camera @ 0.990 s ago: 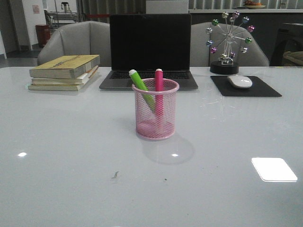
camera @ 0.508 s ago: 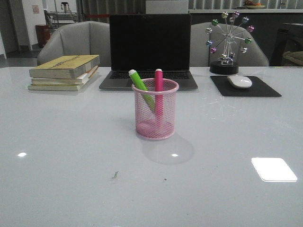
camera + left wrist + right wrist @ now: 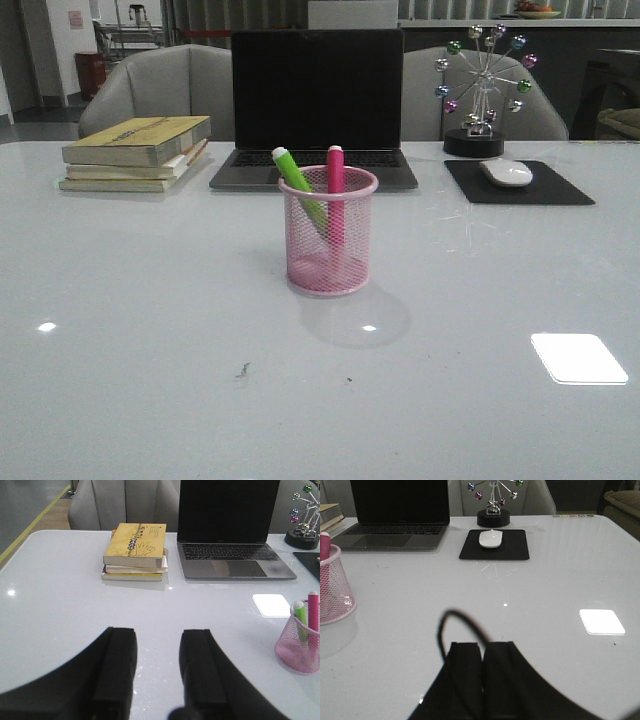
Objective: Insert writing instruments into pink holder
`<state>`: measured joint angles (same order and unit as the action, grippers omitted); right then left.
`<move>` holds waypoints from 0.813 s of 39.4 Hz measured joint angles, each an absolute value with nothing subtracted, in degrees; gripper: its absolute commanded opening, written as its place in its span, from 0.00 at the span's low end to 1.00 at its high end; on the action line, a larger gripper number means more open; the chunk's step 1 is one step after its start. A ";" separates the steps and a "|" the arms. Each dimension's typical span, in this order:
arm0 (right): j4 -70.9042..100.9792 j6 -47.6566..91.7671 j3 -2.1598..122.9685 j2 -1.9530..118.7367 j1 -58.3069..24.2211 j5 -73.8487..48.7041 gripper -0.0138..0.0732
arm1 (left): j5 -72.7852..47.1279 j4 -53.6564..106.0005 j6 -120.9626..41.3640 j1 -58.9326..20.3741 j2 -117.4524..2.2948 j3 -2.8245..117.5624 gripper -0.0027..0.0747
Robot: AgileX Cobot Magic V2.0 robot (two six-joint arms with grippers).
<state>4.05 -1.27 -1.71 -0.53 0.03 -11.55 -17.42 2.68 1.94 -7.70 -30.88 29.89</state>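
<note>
The pink holder (image 3: pixel 329 233) stands upright mid-table in front of the laptop. Inside it the green marker (image 3: pixel 297 182) leans to the left and the magenta marker (image 3: pixel 335 192) stands nearly straight. Neither gripper shows in the front view. The left wrist view has my left gripper (image 3: pixel 158 635) open over bare table, with the pink holder (image 3: pixel 299 645) and both markers off to one side. In the right wrist view my right gripper (image 3: pixel 482 647) is shut with nothing in it, and the pink holder (image 3: pixel 333 587) sits at the frame's edge.
A laptop (image 3: pixel 315 105) stands behind the holder. A stack of books (image 3: pixel 136 152) lies at the back left. At the back right are a black mouse pad (image 3: pixel 518 182) with a white mouse (image 3: pixel 507 172) and a ball ornament (image 3: pixel 480 95).
</note>
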 measured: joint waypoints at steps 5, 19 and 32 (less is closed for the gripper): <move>4.05 -1.27 -1.71 -0.53 0.03 -10.78 0.19 | -17.42 2.68 1.94 -7.70 -30.88 29.89 0.38; 4.09 -1.27 -1.71 -0.53 0.03 -11.56 0.19 | -17.42 2.68 1.94 -7.70 -30.88 29.89 0.29; 4.09 -1.27 -1.71 -0.53 0.03 -11.69 0.19 | -17.42 2.68 1.94 -7.70 -30.88 29.89 0.21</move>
<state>4.09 -1.27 -1.71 -0.53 0.03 -11.69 -17.42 2.68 1.94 -7.70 -30.88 29.89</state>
